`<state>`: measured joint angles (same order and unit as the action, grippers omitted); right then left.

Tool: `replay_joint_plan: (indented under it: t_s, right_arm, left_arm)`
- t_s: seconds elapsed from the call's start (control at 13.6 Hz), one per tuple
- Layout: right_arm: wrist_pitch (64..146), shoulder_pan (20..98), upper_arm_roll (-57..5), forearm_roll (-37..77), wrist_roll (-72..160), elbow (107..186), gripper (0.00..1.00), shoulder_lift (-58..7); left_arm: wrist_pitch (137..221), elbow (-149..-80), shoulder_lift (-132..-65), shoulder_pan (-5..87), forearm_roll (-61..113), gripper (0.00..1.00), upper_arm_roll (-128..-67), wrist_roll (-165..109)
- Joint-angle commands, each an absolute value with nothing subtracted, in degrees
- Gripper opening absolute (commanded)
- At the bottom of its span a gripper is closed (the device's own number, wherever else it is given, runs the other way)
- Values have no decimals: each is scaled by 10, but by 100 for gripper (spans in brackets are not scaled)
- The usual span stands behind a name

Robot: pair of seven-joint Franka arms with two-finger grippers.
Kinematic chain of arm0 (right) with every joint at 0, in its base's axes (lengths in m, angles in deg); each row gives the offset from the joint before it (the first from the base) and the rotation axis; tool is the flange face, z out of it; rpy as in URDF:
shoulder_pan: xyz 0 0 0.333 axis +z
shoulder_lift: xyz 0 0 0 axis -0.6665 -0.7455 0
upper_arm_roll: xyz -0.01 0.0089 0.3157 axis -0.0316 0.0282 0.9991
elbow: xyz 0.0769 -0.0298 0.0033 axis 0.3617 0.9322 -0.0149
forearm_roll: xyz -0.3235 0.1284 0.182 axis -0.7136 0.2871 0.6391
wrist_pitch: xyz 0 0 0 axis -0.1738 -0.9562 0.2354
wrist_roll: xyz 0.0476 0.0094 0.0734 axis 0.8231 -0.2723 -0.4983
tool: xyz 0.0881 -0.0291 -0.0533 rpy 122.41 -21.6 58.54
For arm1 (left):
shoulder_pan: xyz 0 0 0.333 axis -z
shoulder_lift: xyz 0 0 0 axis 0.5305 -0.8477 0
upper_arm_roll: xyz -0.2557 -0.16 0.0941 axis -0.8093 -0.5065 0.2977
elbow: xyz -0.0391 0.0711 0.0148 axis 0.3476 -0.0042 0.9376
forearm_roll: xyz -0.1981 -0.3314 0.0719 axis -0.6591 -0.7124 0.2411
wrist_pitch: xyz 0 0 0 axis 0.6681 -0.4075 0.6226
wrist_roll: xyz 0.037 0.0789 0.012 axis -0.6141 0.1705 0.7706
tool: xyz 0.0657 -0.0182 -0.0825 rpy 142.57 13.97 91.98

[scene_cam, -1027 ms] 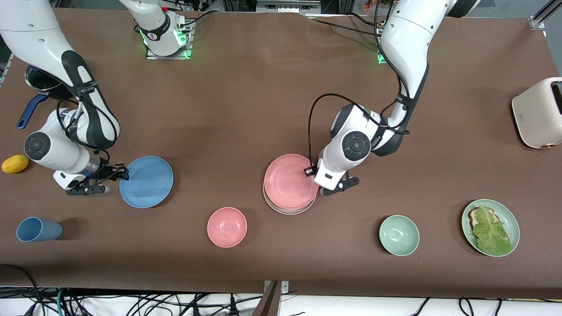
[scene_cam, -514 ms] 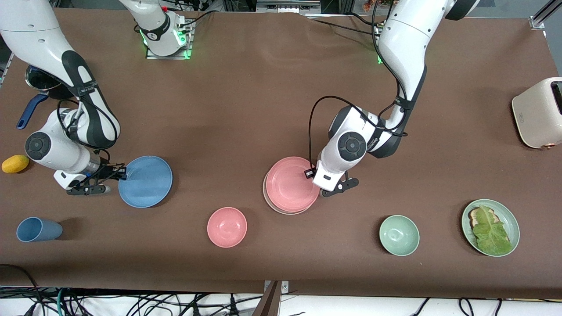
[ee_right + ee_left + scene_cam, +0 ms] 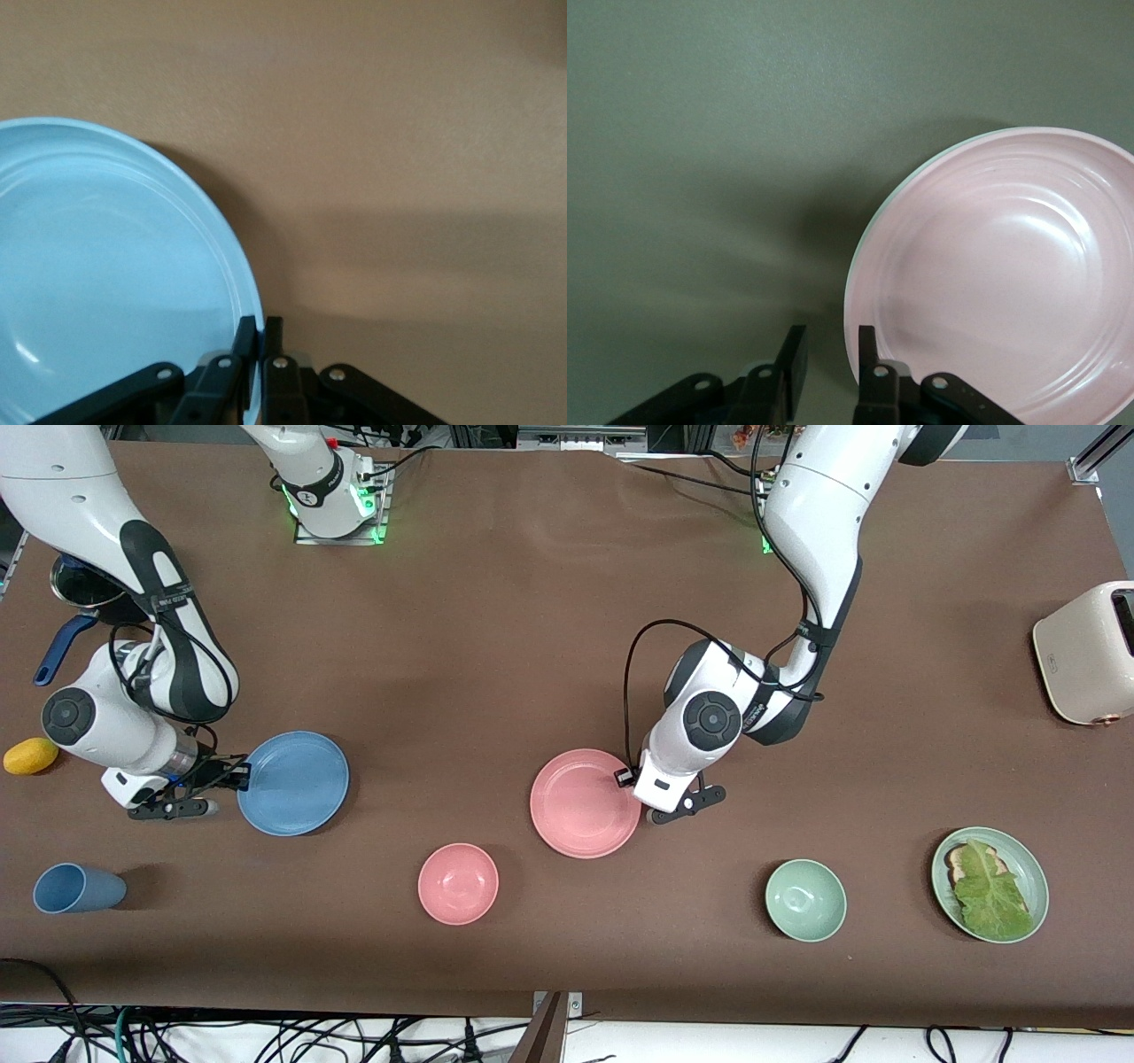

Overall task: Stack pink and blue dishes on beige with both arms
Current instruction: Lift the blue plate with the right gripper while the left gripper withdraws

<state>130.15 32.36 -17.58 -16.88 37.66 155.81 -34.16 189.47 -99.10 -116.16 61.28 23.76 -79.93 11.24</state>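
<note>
The pink plate [image 3: 585,803] lies flat on the beige plate, of which only a pale sliver of rim [image 3: 893,193] shows under it in the left wrist view. My left gripper [image 3: 631,779] [image 3: 830,332] sits low at the pink plate's [image 3: 1010,274] rim, toward the left arm's end. Its fingers are open, with a gap between them and no grip on the rim. The blue plate [image 3: 294,783] [image 3: 106,266] is toward the right arm's end. My right gripper [image 3: 237,778] [image 3: 260,323] is shut on its rim.
Nearer the front camera stand a pink bowl [image 3: 458,883], a mint bowl [image 3: 805,900], a mint plate [image 3: 941,861] with lettuce and a blue cup [image 3: 78,887]. A lemon [image 3: 30,755] and a blue-handled pan [image 3: 71,593] are by the right arm; a toaster [image 3: 1085,654] is at the left arm's end.
The pink plate has dropped flat onto the beige plate and the left gripper's fingers have parted. The right gripper has closed on the blue plate's rim and shifted it slightly.
</note>
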Motion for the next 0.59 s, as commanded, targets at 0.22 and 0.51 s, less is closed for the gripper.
replay_joint_plan:
  t_s: [0.22, 0.51]
  right_arm:
    - [1136, 325, -131, -168, 374, 1418, 0, -329]
    - [1061, 367, -123, -161, 396, 1354, 0, -330]
  left_arm:
    - [1882, -971, -1150, 605, 286, 35, -788, 80]
    - [1842, -971, -1126, 568, 295, 37, -786, -15]
